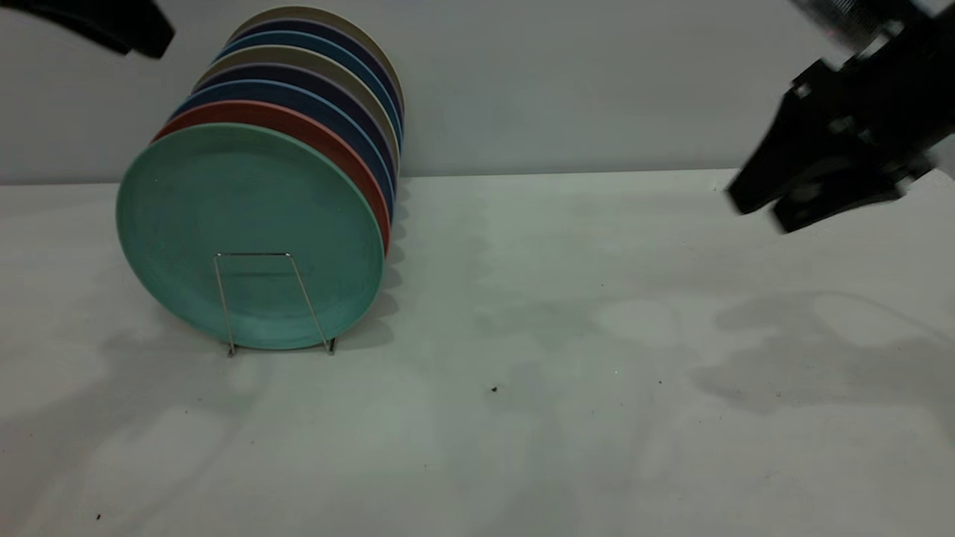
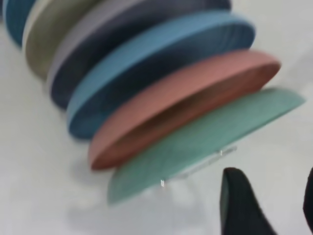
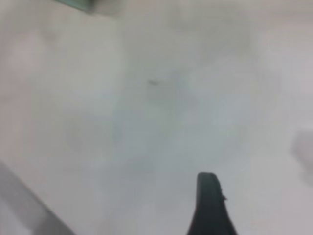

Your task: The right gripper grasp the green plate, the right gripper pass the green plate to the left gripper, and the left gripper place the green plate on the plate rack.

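Since the green plate (image 1: 250,224) leans at the plate rack's (image 1: 257,298) 6 o'clock end behind one loop, a bump from the left gripper (image 2: 266,203), jaws spread, could tip it; right gripper (image 1: 761,201) jaws, can't tell.

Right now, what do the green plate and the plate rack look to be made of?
The green plate looks like matte plastic or melamine, possibly glazed ceramic: flat teal colour, no glare, faint concentric rings. The plate rack looks like thin bare metal wire: silvery, with a bright glint along its front loop. Neither gripper touches them.
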`<state>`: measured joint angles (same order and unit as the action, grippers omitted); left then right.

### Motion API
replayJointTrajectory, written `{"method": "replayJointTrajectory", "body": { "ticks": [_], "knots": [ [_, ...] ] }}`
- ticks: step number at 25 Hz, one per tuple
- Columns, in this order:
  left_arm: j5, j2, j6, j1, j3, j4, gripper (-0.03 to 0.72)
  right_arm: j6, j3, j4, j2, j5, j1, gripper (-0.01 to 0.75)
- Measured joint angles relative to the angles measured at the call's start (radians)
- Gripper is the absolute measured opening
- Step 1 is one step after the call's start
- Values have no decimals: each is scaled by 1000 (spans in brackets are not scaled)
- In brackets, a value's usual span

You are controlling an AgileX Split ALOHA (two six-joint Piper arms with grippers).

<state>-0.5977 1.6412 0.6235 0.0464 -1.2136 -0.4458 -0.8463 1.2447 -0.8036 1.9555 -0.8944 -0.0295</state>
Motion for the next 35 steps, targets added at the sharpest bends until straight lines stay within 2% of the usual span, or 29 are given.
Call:
{"method": "replayJointTrajectory", "body": {
  "ticks": [6,10,14,18,22,35],
  "knots": [
    [-101,-28,-324,0,0,203,461,335,6,367,-130,-28,0,552],
    [-192,-89,-521,0,0,373,470,520,6,581,-196,-141,0,552],
    [-303,-174,-618,0,0,482,470,619,6,698,-255,-277,0,552],
    [-393,-267,-629,0,2,514,470,636,4,711,-323,-310,0,552],
    [-410,-383,-629,0,51,519,470,638,-41,691,-442,-314,0,552],
    [-437,-897,-586,0,391,453,470,545,-321,557,-991,-337,0,552]
  ]
}}
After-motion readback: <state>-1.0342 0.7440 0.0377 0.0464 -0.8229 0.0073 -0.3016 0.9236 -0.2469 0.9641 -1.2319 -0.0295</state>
